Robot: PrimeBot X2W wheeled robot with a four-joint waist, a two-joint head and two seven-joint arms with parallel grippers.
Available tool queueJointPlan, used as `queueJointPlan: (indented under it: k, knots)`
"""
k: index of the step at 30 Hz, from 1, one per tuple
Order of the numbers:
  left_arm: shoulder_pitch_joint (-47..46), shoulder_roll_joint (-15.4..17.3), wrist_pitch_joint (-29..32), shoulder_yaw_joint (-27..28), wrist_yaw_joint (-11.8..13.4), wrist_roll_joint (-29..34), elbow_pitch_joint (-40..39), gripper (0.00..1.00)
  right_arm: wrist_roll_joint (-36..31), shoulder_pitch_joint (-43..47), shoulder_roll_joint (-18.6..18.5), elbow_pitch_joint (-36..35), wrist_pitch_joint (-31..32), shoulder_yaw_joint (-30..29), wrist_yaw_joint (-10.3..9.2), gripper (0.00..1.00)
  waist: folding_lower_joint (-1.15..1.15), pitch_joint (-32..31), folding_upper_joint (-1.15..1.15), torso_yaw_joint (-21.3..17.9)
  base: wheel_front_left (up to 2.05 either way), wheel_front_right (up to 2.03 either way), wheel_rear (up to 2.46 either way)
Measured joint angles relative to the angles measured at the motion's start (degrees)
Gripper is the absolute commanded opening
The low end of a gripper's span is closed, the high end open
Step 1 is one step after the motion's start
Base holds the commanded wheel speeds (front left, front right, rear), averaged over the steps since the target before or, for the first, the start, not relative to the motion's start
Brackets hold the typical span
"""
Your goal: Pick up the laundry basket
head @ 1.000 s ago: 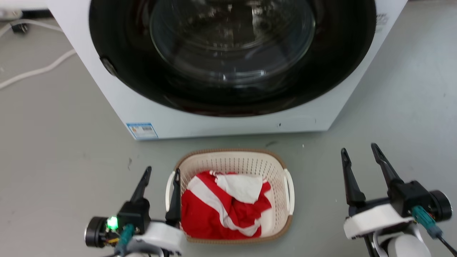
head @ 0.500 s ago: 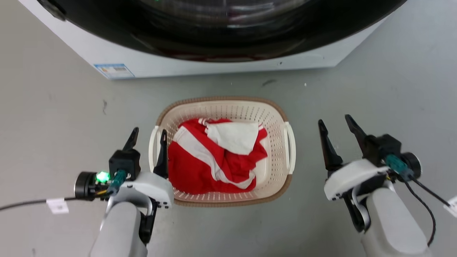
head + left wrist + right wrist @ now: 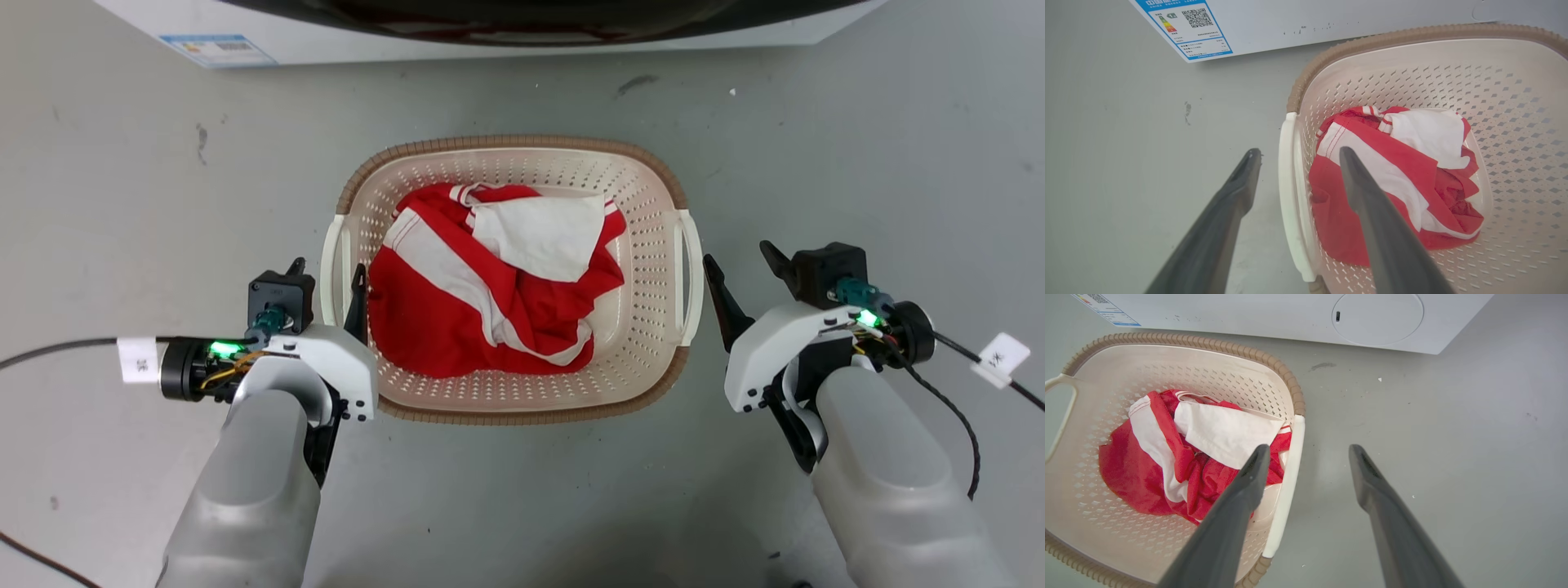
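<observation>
Both hands are held released, the laundry basket (image 3: 506, 144) being set on the floor (image 3: 506, 498) between them: its 9 o'clock handle (image 3: 1288, 196) is straddled by the left hand (image 3: 326, 267), its 3 o'clock handle (image 3: 692, 269) is found just beside the right hand (image 3: 737, 253).

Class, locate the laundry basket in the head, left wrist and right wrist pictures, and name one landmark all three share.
Head view: laundry basket in the centre, below the washing machine.
Left wrist view: laundry basket on the right side.
Right wrist view: laundry basket on the left side.
Shared landmark: the machine's blue-edged label, top left in every view.
</observation>
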Motion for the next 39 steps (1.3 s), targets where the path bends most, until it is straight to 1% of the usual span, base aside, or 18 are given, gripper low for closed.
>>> queueJointPlan:
  k: [2,9,14,17,20,23,28,32,39]
  knots:
    - [-1.83,0.15,0.00,-0.52,-0.40,0.14,2.94,1.00,-0.55,-1.46,-0.02,2.32,0.93,0.10,0.00,1.00,0.00,0.98,0.00,0.19,0.00,0.00,0.00]
    - [-8.60,0.58,1.38,-2.60,-1.65,0.82,11.16,1.00,4.66,-6.84,-0.01,7.44,4.52,4.03,0.00,1.00,0.00,4.06,0.00,0.80,0.00,0.00,0.00]
    - [-12.96,0.62,4.20,-3.79,-2.97,0.75,15.49,1.00,7.46,-10.67,0.00,10.70,8.04,6.54,0.00,1.00,0.00,6.08,0.00,1.23,0.00,0.00,0.00]
    - [-15.45,0.58,6.68,-4.57,-3.58,0.38,17.66,1.00,8.01,-12.98,-0.02,12.92,9.84,7.42,0.00,1.00,0.00,7.14,0.00,1.49,0.00,0.00,0.00]
    - [-17.16,0.46,8.43,-5.09,-4.05,-0.22,18.87,1.00,8.53,-14.97,-0.02,15.12,12.09,8.16,0.00,1.00,0.00,8.04,0.00,1.81,0.00,0.00,0.00]
    - [-18.78,0.51,9.99,-5.15,-4.24,-1.62,19.74,1.00,7.58,-16.97,0.02,17.39,13.66,8.76,0.00,1.00,0.00,8.92,0.00,2.07,0.00,0.00,0.00]
    - [-20.16,-0.04,11.39,-7.33,-4.34,-2.37,20.45,1.00,8.20,-18.76,-0.02,19.23,15.30,9.23,0.00,1.00,0.00,9.95,0.00,2.75,0.00,0.00,0.00]
    - [-20.64,-0.27,11.44,-9.93,-4.39,-3.97,20.72,1.00,8.86,-19.70,-0.03,20.49,16.04,9.47,0.00,1.00,-0.01,10.54,0.00,3.12,0.00,0.00,0.00]
    - [-21.18,-0.49,11.36,-12.93,-4.39,-6.92,20.83,1.00,8.75,-20.52,-0.03,21.94,15.51,9.66,0.00,1.00,0.00,11.06,0.00,3.68,0.00,0.00,0.00]
